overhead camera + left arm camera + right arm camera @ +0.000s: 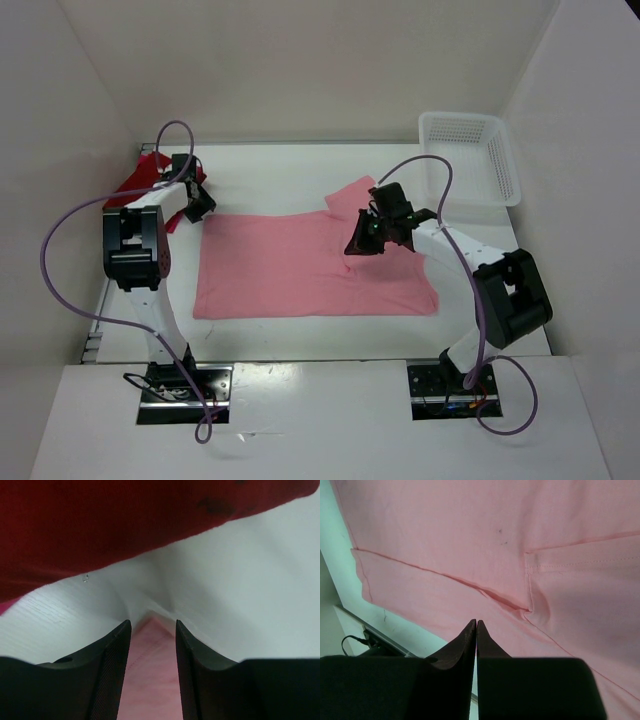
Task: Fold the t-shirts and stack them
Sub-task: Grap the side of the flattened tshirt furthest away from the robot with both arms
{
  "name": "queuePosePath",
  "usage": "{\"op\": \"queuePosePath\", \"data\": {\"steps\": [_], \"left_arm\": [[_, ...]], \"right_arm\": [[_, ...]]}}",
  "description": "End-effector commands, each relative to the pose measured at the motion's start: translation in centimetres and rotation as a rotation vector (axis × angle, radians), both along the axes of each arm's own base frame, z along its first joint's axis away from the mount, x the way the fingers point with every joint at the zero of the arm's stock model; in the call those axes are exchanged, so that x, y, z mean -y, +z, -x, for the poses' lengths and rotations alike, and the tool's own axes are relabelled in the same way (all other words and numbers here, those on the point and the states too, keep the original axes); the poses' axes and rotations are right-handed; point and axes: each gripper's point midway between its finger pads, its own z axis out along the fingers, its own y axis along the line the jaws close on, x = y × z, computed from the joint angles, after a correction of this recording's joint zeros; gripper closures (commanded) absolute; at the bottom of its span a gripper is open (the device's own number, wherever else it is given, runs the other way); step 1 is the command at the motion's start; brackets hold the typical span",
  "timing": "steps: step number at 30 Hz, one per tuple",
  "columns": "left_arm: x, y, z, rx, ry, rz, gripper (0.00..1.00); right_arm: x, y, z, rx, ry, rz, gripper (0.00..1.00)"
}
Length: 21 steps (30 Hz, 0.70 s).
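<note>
Pink cloth covers the middle of the white tabletop (270,180): the pink t-shirt (300,265) lies spread flat there, its long lower edge toward the arms. One sleeve points to the far right, toward the white mesh basket (470,155), which stands in the far right corner, apart from the shirt.

Red cloth (150,172) lies bunched in the far left corner, close to the wall. I cannot tell if it is one shirt or two.

The left claw (200,205) is at the far left corner of the pink t-shirt, between it and the red cloth. In the left wrist view the left claw (152,630) is open, with a clear gap between the two dark fingers (112,670) and nothing held. The pink t-shirt (150,680) shows in the gap, and the red cloth (100,525) fills the top of that view.

The right claw (362,240) is over the right part of the pink t-shirt, near the sleeve. In the right wrist view the right claw (476,625) is closed, its fingertips (470,635) pressed together, and no cloth shows between them. The pink t-shirt (470,545) lies under it with a stitched hem and a shallow fold
</note>
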Motion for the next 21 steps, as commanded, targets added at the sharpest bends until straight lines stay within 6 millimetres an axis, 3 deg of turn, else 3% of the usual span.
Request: {"op": "queuePosePath", "data": {"steps": [1, 3, 10, 11, 13, 16, 21], "left_arm": [[-1.1, -0.2, -0.4, -0.007, -0.003, -0.051, 0.51], [-1.1, -0.6, -0.4, -0.016, -0.003, -0.051, 0.51], [-0.7, -1.3, -0.2, -0.025, -0.024, -0.037, 0.63], [-0.7, -1.3, -0.2, -0.025, -0.024, -0.037, 0.65], [-0.5, -1.7, -0.1, -0.033, -0.030, -0.027, 0.72], [-0.5, -1.7, -0.1, -0.033, -0.030, -0.027, 0.84], [-0.5, -0.3, -0.2, -0.010, -0.030, -0.030, 0.99]], "right_arm": [[-0.9, 1.5, -1.4, 0.063, 0.026, -0.022, 0.93], [-1.0, 1.2, -1.7, 0.056, 0.026, -0.019, 0.92], [-1.8, 3.9, -5.6, 0.128, 0.002, -0.043, 0.83], [-1.7, 5.0, -6.9, 0.164, -0.010, -0.044, 0.80], [-1.5, 5.0, -8.4, 0.182, -0.027, -0.029, 0.73], [0.2, 6.3, -12.6, 0.249, -0.090, -0.005, 0.67], [4.1, 4.3, -19.1, 0.310, -0.228, 0.153, 0.59]]}}
